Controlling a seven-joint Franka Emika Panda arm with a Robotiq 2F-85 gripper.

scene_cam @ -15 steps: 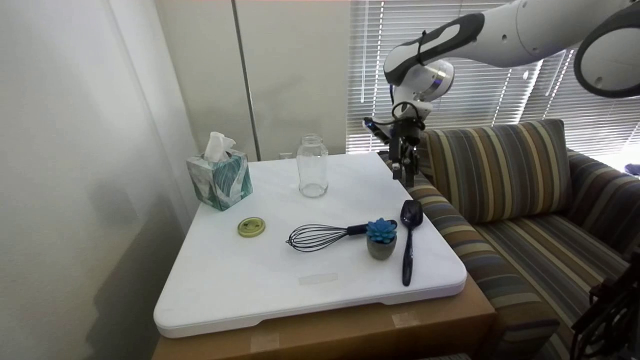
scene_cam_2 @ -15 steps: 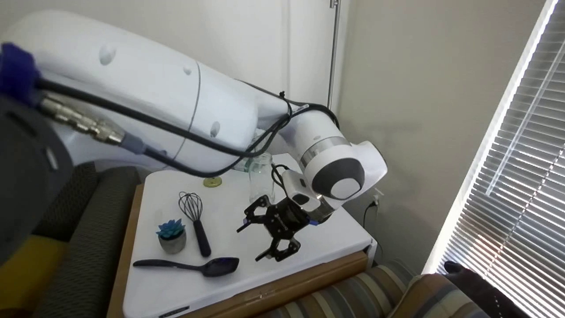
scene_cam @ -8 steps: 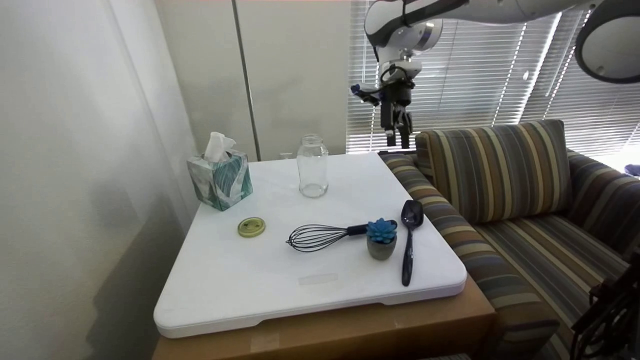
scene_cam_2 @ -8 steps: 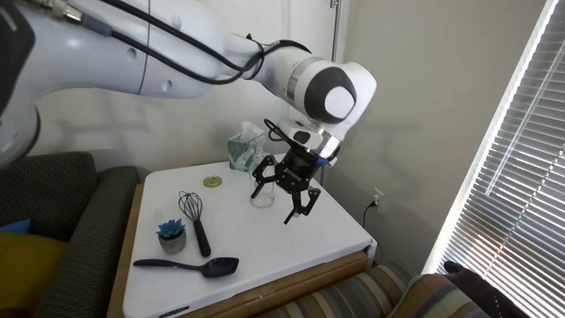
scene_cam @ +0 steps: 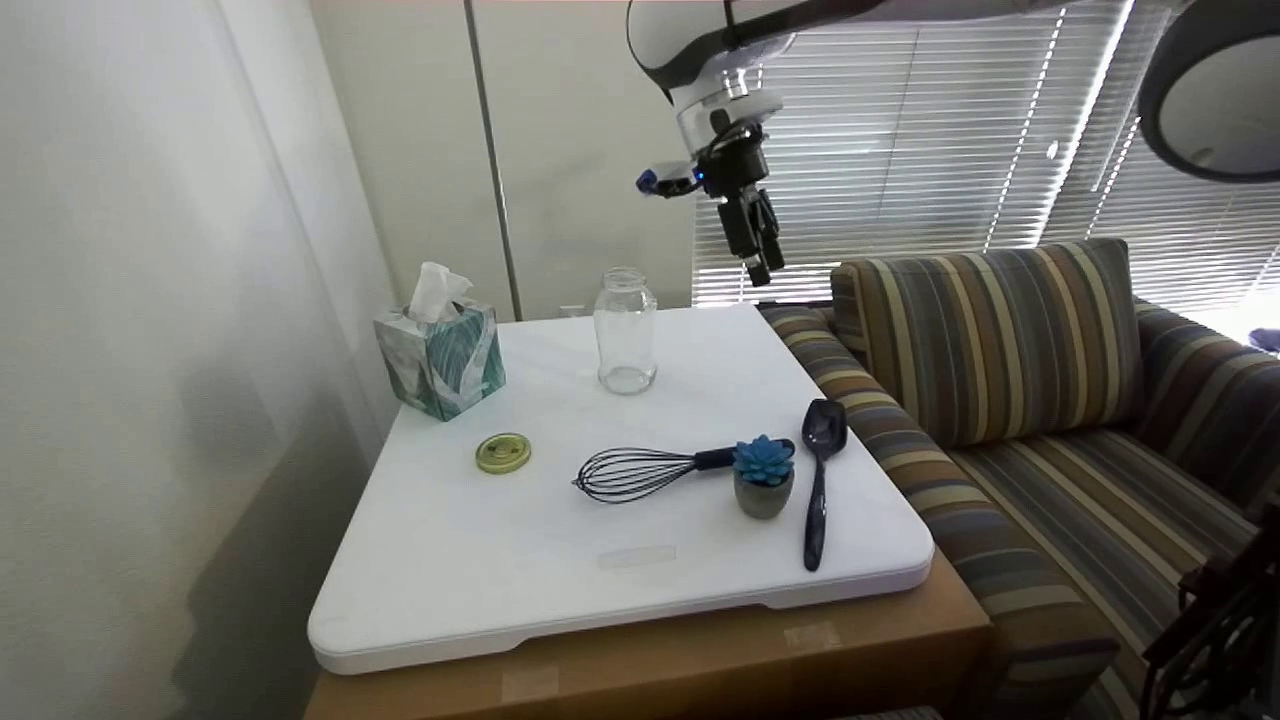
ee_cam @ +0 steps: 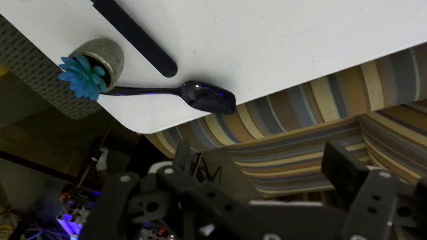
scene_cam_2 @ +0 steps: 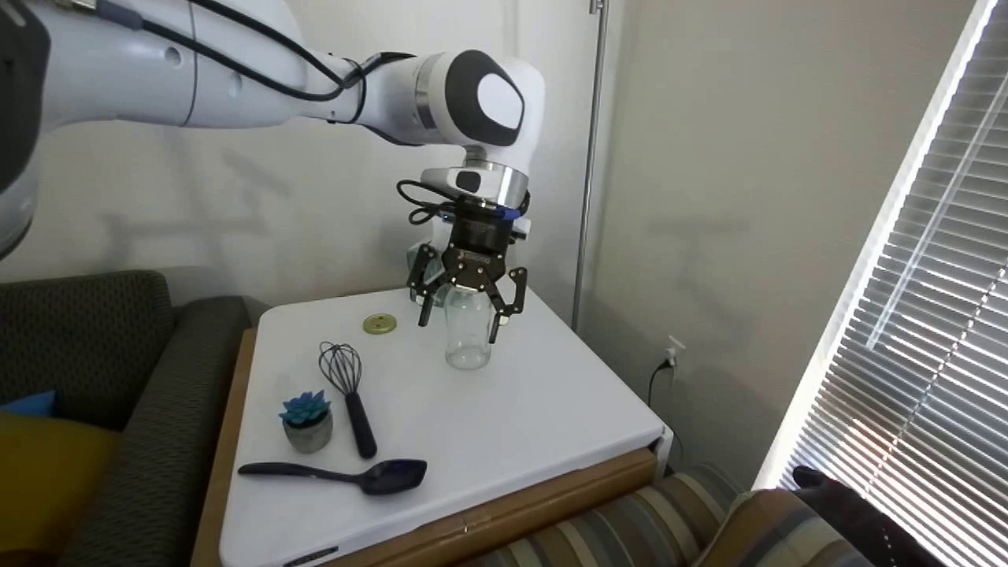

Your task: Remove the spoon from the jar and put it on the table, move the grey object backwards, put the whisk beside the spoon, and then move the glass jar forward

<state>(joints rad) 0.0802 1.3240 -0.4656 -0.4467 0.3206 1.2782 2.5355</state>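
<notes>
The black spoon (scene_cam: 824, 435) lies on the white table (scene_cam: 480, 560) near its couch-side edge; its head shows in the wrist view (ee_cam: 208, 97). The whisk (scene_cam: 630, 475) lies beside it, and only its handle (ee_cam: 135, 40) shows in the wrist view. The grey object, a grey pot with a blue succulent (scene_cam: 762, 498), stands between spoon handle and whisk. The clear glass jar (scene_cam: 625, 340) stands upright and empty toward the back; it is out of the wrist view. My gripper (scene_cam: 766, 272) is open and empty (ee_cam: 257, 155), raised above table height, overlapping the jar in an exterior view (scene_cam_2: 459, 331).
A teal tissue box (scene_cam: 440, 360) stands at the back by the wall. A yellow-green disc (scene_cam: 503, 454) lies on the table near it. A striped couch (scene_cam: 1000, 340) runs along the table's edge, and window blinds (scene_cam: 900, 200) are behind the arm.
My open gripper has risen from low by the table edge and swung toward the jar's side. Its tilt has turned more upright in an exterior view. The objects on the table have not moved.
</notes>
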